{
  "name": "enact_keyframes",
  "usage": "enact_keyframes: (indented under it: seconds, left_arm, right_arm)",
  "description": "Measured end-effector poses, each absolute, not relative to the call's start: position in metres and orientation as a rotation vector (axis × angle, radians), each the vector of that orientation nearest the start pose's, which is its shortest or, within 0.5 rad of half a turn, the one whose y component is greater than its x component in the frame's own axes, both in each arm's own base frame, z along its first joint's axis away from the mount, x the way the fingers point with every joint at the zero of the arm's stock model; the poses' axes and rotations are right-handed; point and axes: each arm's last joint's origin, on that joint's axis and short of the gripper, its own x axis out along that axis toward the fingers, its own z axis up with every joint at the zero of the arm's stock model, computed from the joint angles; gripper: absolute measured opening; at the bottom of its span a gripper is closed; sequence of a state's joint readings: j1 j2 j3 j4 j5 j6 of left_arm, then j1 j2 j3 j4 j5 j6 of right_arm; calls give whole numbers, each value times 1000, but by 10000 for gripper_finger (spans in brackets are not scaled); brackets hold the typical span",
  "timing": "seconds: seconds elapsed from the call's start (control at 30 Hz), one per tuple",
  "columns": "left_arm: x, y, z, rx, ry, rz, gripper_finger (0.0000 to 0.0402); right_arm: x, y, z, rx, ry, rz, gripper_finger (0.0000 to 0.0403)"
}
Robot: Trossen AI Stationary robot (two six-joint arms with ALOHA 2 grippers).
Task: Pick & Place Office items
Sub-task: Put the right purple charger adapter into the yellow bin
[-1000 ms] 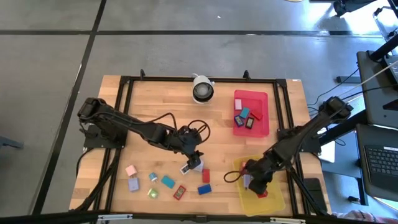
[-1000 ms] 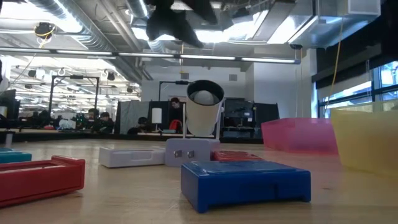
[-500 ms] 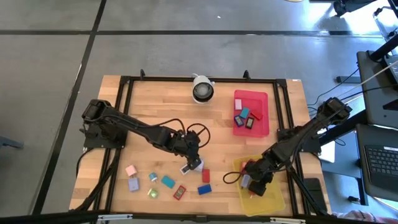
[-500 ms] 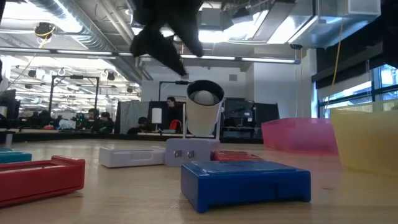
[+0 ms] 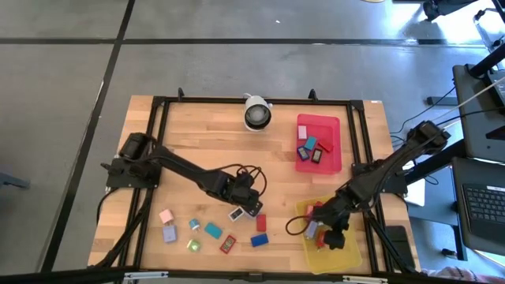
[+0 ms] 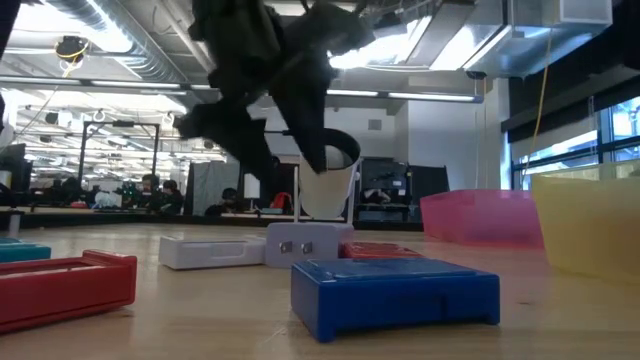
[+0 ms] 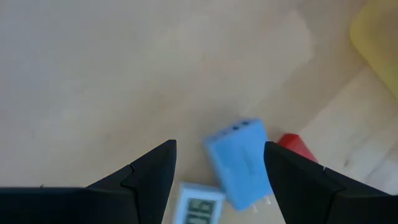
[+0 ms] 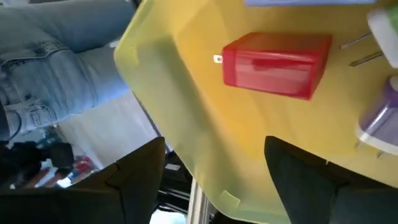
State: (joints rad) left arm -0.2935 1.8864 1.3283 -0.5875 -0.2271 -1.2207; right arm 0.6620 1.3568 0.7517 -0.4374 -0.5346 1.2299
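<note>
Several small office items lie on the wooden table near its front. My left gripper hangs open, slanting down, just above a light-blue block. A white block with a display and a red block lie next to the light-blue one. The left fingers touch nothing. My right gripper stands open over the yellow tray. Below it a red block lies flat on the tray's floor, with a lilac item beside it.
The red tray at the back right holds several items. A white round camera stands at the far middle. More blocks lie toward the front left, a blue one nearest the low camera. A person's jeans show beyond the yellow tray.
My left gripper has come down toward the blocks at the table's middle front and has rolled about its own line, staying open. My right gripper has opened over the yellow tray, and the red block now lies loose on the tray's floor.
</note>
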Motion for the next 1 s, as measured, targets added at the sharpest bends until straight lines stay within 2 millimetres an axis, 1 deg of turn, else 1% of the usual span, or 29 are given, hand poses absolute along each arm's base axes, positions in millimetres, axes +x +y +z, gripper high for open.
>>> enact_keyframes:
  seconds: [0.1, 0.27, 0.37, 0.5, 0.6, 0.63, 0.77, 0.9, 1.0]
  left_arm:
    - [372, -108, 174, -864, 984, 614, 240]
    - [385, -118, 160, -989, 973, 540, 240]
    - [391, -121, 152, -1007, 951, 521, 239]
    - [393, -121, 144, -1010, 955, 544, 240]
    - [396, -121, 139, -933, 947, 512, 240]
    - [396, -121, 137, -886, 951, 501, 240]
    - [396, -124, 136, -694, 937, 448, 240]
    - [395, -121, 137, -559, 902, 479, 240]
    - [394, -115, 136, -511, 887, 522, 240]
  right_arm:
    - [183, 162, 197, 858, 1564, 324, 278]
    - [179, 158, 205, 768, 1508, 438, 278]
    - [176, 156, 207, 705, 1492, 488, 278]
    - [174, 155, 206, 625, 1490, 550, 278]
    - [172, 153, 205, 577, 1494, 584, 278]
    - [171, 152, 205, 562, 1503, 584, 278]
    - [168, 149, 202, 511, 1529, 589, 278]
    - [164, 147, 200, 484, 1569, 573, 278]
    - [162, 145, 200, 477, 1593, 557, 278]
